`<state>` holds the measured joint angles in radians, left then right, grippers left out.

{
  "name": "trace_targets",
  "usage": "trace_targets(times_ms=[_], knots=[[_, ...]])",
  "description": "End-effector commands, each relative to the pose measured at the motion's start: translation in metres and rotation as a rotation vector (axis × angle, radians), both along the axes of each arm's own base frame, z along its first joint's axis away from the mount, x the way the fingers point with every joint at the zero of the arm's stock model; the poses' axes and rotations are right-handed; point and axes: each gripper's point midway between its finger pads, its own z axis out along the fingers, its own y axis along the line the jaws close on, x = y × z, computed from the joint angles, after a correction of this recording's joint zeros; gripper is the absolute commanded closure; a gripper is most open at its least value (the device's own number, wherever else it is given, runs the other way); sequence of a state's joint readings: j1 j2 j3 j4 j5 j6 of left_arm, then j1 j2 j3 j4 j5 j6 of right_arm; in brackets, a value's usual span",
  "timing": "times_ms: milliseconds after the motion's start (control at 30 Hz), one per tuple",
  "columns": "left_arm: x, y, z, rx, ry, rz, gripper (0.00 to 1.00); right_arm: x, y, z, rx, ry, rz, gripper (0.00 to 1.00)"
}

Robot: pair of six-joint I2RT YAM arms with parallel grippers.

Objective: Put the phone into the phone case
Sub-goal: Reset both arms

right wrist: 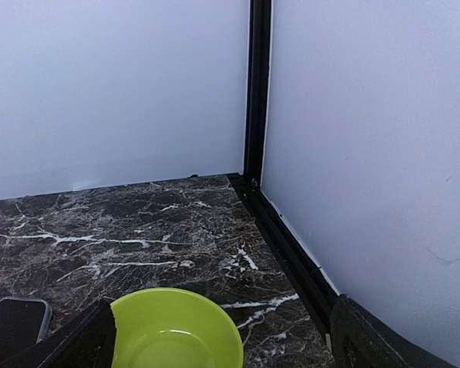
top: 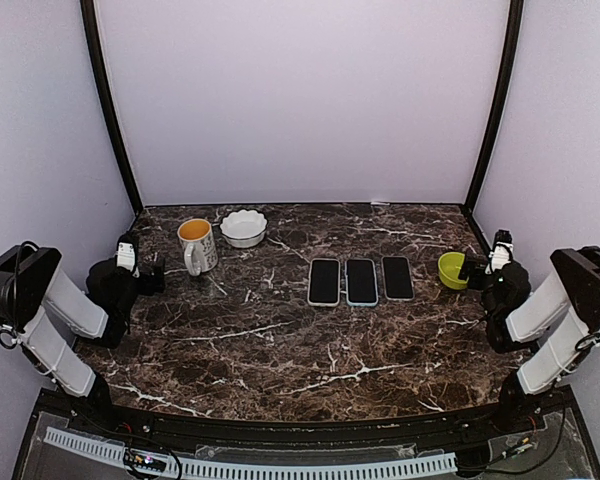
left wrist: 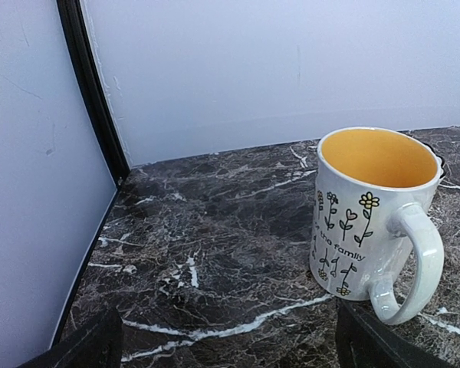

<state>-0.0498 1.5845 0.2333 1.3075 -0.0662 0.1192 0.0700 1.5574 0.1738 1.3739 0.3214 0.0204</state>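
Mid-table lie three dark flat shapes side by side, long axes running near to far: left slab (top: 324,281), middle slab (top: 361,281) with a pale blue rim, right slab (top: 397,277) (right wrist: 15,326); which is phone or case I cannot tell. Only the overhead view shows all three. The right gripper (top: 472,268) (right wrist: 222,353) is spread over the green bowl (top: 450,270) (right wrist: 176,333). The left gripper (top: 150,280) (left wrist: 230,360), also spread, faces a mug (top: 197,245) (left wrist: 372,215) whose flower print only its wrist view shows
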Motion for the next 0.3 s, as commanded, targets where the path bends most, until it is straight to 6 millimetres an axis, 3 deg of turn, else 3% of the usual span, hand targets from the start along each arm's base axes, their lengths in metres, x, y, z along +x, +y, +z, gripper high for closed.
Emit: trace_targets(times_ms=[0, 267], knots=[[0.0041, 0.0003, 0.0099, -0.01, -0.028, -0.004, 0.01, 0.0022, -0.0068, 0.0108, 0.017, -0.038, -0.036, 0.02], [0.0045, 0.0002, 0.0095, -0.011, -0.026, -0.005, 0.01, 0.0027, -0.0072, 0.0105, 0.019, -0.036, -0.04, 0.01]])
